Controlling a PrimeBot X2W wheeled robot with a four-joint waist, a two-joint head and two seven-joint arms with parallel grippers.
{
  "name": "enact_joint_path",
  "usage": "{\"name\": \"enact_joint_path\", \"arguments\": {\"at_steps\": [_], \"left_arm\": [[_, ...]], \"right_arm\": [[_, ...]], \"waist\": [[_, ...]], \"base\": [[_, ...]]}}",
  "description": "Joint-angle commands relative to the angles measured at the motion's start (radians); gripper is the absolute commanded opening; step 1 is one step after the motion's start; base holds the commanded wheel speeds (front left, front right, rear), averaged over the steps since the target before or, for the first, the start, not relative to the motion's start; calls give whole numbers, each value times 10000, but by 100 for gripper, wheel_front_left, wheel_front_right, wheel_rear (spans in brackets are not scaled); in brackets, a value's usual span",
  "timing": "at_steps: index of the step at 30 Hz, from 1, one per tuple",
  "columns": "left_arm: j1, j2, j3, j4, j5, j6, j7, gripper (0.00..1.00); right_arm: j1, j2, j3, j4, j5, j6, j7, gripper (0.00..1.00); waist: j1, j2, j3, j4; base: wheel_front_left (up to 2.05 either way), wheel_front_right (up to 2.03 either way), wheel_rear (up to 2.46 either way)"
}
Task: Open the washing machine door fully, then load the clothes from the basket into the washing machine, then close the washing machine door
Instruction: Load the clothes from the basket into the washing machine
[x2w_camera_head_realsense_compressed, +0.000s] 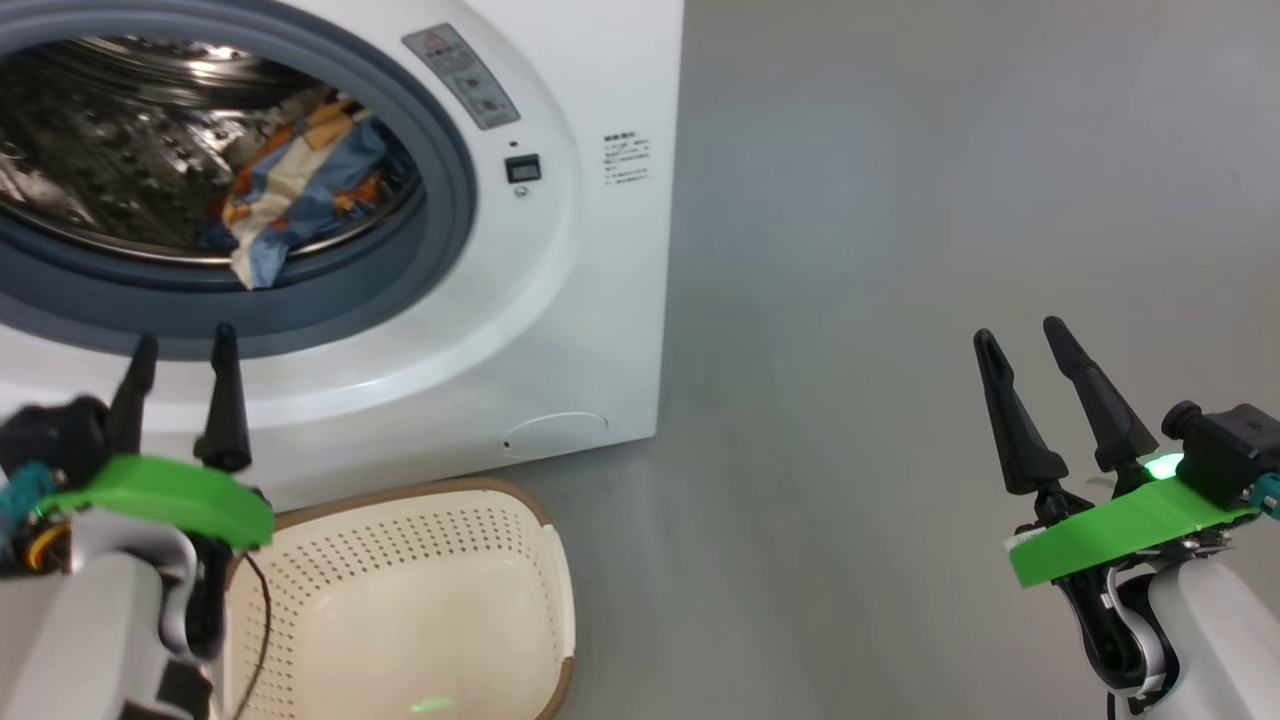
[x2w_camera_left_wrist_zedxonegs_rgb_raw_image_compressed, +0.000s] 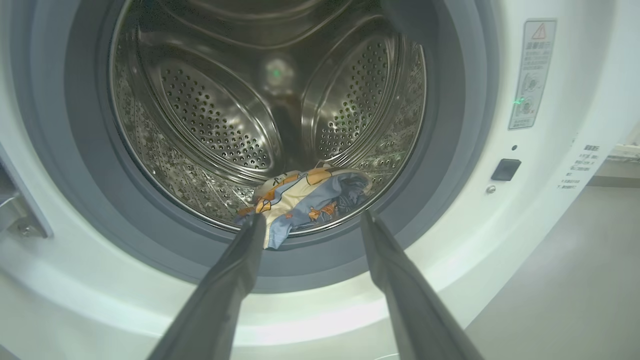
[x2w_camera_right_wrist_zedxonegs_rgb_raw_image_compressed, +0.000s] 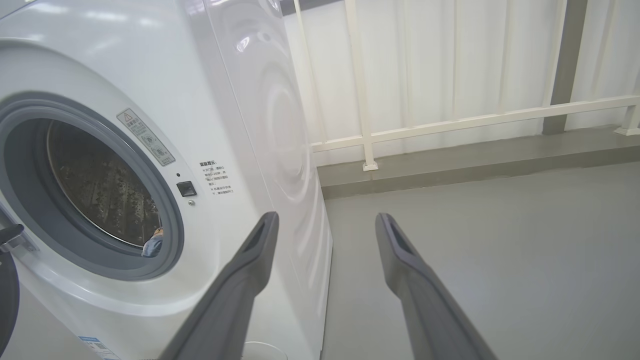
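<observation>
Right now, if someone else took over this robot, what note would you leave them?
Left gripper: open, empty, before the drum mouth. Right gripper: open, empty, over the floor.
Light-blue bear-print clothes lie in the big white front-loading washing machine's drum, one corner over its lip. Cream-white perforated plastic basket looks empty.
Done: round black-framed door open, clothes loaded. Left: close the door.

- Smooth matt grey floor (x2w_camera_head_realsense_compressed: 900, 200), stretching from near to far and out to the right.
- Big white box-shaped front-loading washing machine (x2w_camera_head_realsense_compressed: 560, 330), standing on the floor at the far left.
- Small cream-white perforated plastic basket (x2w_camera_head_realsense_compressed: 470, 570) with a brown rim, on the floor at the near left, just before the machine's front.
- Low raised grey step (x2w_camera_right_wrist_zedxonegs_rgb_raw_image_compressed: 475, 160) along the floor's far edge, with a white railing post (x2w_camera_right_wrist_zedxonegs_rgb_raw_image_compressed: 369, 150) footed on it.
</observation>
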Motion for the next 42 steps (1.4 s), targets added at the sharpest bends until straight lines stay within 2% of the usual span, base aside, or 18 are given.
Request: {"name": "enact_joint_path", "arguments": {"at_steps": [1, 9, 18, 30, 42], "left_arm": [[146, 354, 347, -545, 73, 119, -62, 100], [2264, 139, 422, -2756, 503, 746, -63, 100], [3789, -166, 812, -4193, 588, 1139, -64, 100], [4891, -749, 1264, -5170, 928, 1036, -64, 100], [4937, -1039, 1436, -5028, 1340, 728, -64, 100]], "right_arm": [[151, -184, 92, -185, -57, 44, -80, 100], [409, -164, 86, -143, -125, 44, -80, 100], [632, -239, 108, -90, -197, 44, -80, 100], [802, -319, 51, 110, -345, 44, -80, 100], [744, -340, 59, 203, -459, 44, -80, 100]], "waist": [[1, 0, -337, 333], [1, 0, -720, 638], [1, 0, -1100, 752], [1, 0, -1308, 825], [1, 0, -1354, 876]], "base": [[0, 0, 0], [0, 0, 0], [0, 0, 0], [0, 0, 0], [0, 0, 0]]}}
